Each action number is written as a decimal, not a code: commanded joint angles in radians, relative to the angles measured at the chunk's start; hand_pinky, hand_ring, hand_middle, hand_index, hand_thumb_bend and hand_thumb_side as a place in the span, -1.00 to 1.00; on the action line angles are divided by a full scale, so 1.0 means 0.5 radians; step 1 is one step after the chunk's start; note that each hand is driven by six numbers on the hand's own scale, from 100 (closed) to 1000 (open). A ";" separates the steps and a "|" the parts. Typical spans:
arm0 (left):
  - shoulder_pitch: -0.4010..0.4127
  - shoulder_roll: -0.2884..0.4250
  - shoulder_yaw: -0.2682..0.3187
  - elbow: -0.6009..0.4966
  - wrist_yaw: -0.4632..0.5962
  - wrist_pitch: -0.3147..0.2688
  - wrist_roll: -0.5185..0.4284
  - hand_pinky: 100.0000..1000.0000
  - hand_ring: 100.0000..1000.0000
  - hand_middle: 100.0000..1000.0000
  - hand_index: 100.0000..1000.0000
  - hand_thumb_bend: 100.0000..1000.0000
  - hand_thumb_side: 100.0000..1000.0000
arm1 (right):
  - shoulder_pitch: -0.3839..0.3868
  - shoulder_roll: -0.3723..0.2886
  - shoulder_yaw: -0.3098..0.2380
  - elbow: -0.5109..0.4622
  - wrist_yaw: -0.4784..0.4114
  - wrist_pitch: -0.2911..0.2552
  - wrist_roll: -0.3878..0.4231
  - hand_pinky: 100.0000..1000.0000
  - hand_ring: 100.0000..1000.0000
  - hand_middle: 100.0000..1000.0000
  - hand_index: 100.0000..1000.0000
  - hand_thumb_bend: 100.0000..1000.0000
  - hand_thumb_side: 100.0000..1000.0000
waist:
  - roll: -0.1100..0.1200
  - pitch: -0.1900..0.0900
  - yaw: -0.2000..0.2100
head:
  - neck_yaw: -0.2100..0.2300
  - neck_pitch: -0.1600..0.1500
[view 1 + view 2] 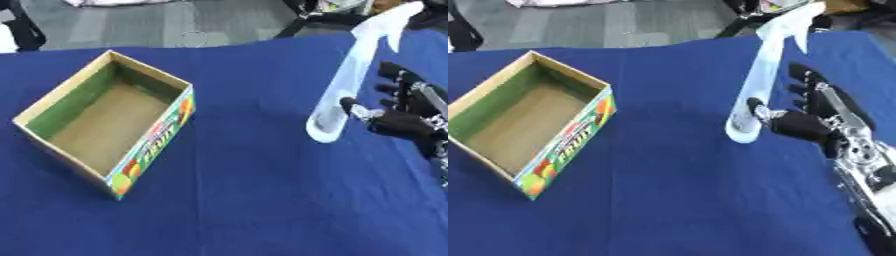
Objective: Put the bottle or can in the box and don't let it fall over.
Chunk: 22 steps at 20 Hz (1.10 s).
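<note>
A tall clear spray bottle (344, 87) with a white trigger head stands on the blue table (254, 200) at the right. My right hand (805, 125) is just to its right, open. The fingers are spread and stand apart from the bottle, while the thumb (757, 108) reaches toward its lower part. I cannot tell whether the thumb touches it. An open cardboard box (154, 144) with a green inner wall and a colourful printed side sits at the left, with nothing inside it. My left hand does not show.
The table's far edge runs across the top, with grey floor (175, 25) beyond it. Dark chair legs and other gear (754, 17) stand behind the bottle. Bare blue cloth lies between the box and the bottle.
</note>
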 commanded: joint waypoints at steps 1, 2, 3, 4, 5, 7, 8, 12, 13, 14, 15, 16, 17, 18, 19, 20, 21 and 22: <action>-0.023 0.041 0.001 -0.040 0.003 -0.005 -0.005 1.00 1.00 1.00 0.83 -1.00 0.02 | -0.054 -0.011 0.009 0.043 -0.031 -0.021 0.022 1.00 1.00 1.00 1.00 -0.43 -0.97 | 0.001 -0.021 0.005 | -0.006 -0.020; -0.024 0.040 0.000 -0.040 0.004 -0.006 -0.007 1.00 1.00 1.00 0.83 -1.00 0.02 | -0.066 -0.006 0.014 0.060 -0.037 -0.025 0.026 1.00 1.00 1.00 1.00 -0.44 -0.96 | 0.002 -0.019 0.006 | -0.007 -0.021; -0.025 0.040 0.000 -0.040 0.006 -0.006 -0.008 1.00 1.00 1.00 0.83 -1.00 0.02 | -0.077 0.000 0.019 0.077 -0.042 -0.028 0.028 1.00 1.00 1.00 1.00 -0.43 -1.00 | 0.003 -0.018 0.007 | -0.008 -0.022; -0.026 0.039 -0.001 -0.040 0.007 -0.007 -0.009 1.00 1.00 1.00 0.83 -1.00 0.02 | -0.090 0.006 0.024 0.095 -0.047 -0.031 0.029 1.00 1.00 1.00 1.00 -0.44 -0.95 | 0.004 -0.016 0.008 | -0.009 -0.023; -0.027 0.038 -0.002 -0.040 0.008 -0.008 -0.010 1.00 1.00 1.00 0.83 -1.00 0.03 | -0.102 0.013 0.029 0.114 -0.051 -0.036 0.031 1.00 1.00 1.00 1.00 -0.45 -0.94 | 0.004 -0.014 0.009 | -0.009 -0.025; -0.028 0.037 -0.002 -0.040 0.009 -0.009 -0.012 1.00 1.00 1.00 0.82 -1.00 0.03 | -0.125 0.024 0.039 0.147 -0.059 -0.047 0.038 1.00 1.00 1.00 1.00 -0.45 -0.94 | 0.006 -0.012 0.011 | -0.011 -0.027; -0.029 0.037 -0.003 -0.040 0.010 -0.010 -0.013 1.00 1.00 1.00 0.82 -1.00 0.03 | -0.138 0.030 0.045 0.162 -0.063 -0.053 0.042 1.00 1.00 1.00 1.00 -0.46 -0.93 | 0.007 -0.010 0.012 | -0.012 -0.028; -0.032 0.035 -0.004 -0.040 0.013 -0.012 -0.016 1.00 1.00 1.00 0.82 -1.00 0.04 | -0.183 0.051 0.056 0.224 -0.071 -0.071 0.044 1.00 1.00 1.00 1.00 -0.46 -0.93 | 0.009 -0.004 0.016 | -0.013 -0.033; -0.033 0.034 -0.005 -0.040 0.014 -0.012 -0.017 1.00 1.00 1.00 0.82 -1.00 0.04 | -0.194 0.056 0.059 0.240 -0.072 -0.075 0.042 1.00 1.00 1.00 1.00 -0.46 -0.93 | 0.010 -0.002 0.017 | -0.013 -0.035; -0.034 0.033 -0.006 -0.040 0.015 -0.012 -0.017 1.00 1.00 1.00 0.82 -1.00 0.04 | -0.206 0.060 0.062 0.258 -0.073 -0.079 0.040 1.00 1.00 1.00 1.00 -0.46 -0.94 | 0.010 -0.001 0.018 | -0.013 -0.036; -0.035 0.032 -0.006 -0.040 0.016 -0.012 -0.017 1.00 1.00 1.00 0.82 -1.00 0.05 | -0.217 0.065 0.065 0.276 -0.074 -0.082 0.038 1.00 1.00 1.00 1.00 -0.46 -0.94 | 0.011 0.000 0.019 | -0.013 -0.037; -0.037 0.032 -0.007 -0.040 0.018 -0.013 -0.018 1.00 1.00 1.00 0.82 -1.00 0.05 | -0.228 0.069 0.068 0.294 -0.074 -0.084 0.036 1.00 1.00 1.00 1.00 -0.46 -0.95 | 0.011 0.002 0.021 | -0.013 -0.039; -0.038 0.031 -0.007 -0.040 0.019 -0.013 -0.018 1.00 1.00 1.00 0.82 -1.00 0.05 | -0.239 0.074 0.070 0.313 -0.075 -0.087 0.032 1.00 1.00 1.00 1.00 -0.45 -0.96 | 0.012 0.003 0.022 | -0.014 -0.040; -0.040 0.029 -0.006 -0.040 0.020 -0.014 -0.018 1.00 1.00 1.00 0.82 -1.00 0.05 | -0.249 0.079 0.072 0.333 -0.077 -0.092 0.026 1.00 1.00 1.00 0.98 -0.44 -1.00 | 0.012 0.005 0.024 | -0.013 -0.042; -0.041 0.029 -0.006 -0.040 0.021 -0.015 -0.018 1.00 1.00 1.00 0.82 -1.00 0.05 | -0.258 0.084 0.074 0.352 -0.081 -0.098 0.019 1.00 1.00 1.00 0.97 -0.44 -1.00 | 0.012 0.006 0.025 | -0.013 -0.043; -0.042 0.028 -0.006 -0.040 0.022 -0.016 -0.018 1.00 1.00 1.00 0.82 -1.00 0.06 | -0.266 0.089 0.076 0.368 -0.089 -0.104 0.010 1.00 1.00 1.00 0.88 -0.45 -1.00 | 0.012 0.007 0.026 | -0.012 -0.045; -0.042 0.027 -0.006 -0.040 0.023 -0.016 -0.019 1.00 1.00 1.00 0.82 -1.00 0.06 | -0.272 0.092 0.079 0.382 -0.102 -0.111 0.002 1.00 1.00 1.00 0.86 -0.45 -1.00 | 0.013 0.008 0.027 | -0.012 -0.046; -0.043 0.027 -0.006 -0.040 0.024 -0.017 -0.020 1.00 1.00 1.00 0.81 -1.00 0.06 | -0.276 0.096 0.079 0.396 -0.118 -0.116 -0.011 1.00 1.00 1.00 0.73 -0.48 -1.00 | 0.013 0.008 0.027 | -0.010 -0.046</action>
